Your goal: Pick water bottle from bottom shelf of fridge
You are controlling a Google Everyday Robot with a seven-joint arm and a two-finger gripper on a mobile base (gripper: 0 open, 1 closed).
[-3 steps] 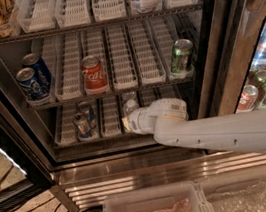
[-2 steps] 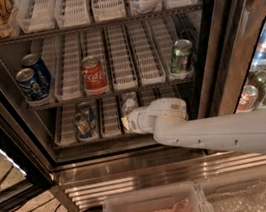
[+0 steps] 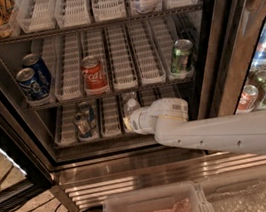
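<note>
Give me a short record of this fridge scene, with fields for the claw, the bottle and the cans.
claw: inside fridge, on bottom shelf, low at the bottle; contact unclear
bottle: upright, lower part hidden by claw
silver cans: two, bottom shelf, left of bottle
shelf above: two blue cans, red can, green can

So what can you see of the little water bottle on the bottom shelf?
Only the top of the water bottle shows. It is pale, see-through plastic, standing upright in a middle lane tray of the bottom shelf, to the right of two silver-blue cans. The gripper sits right in front of it and hides its lower half, so whether they touch can't be told.
</note>
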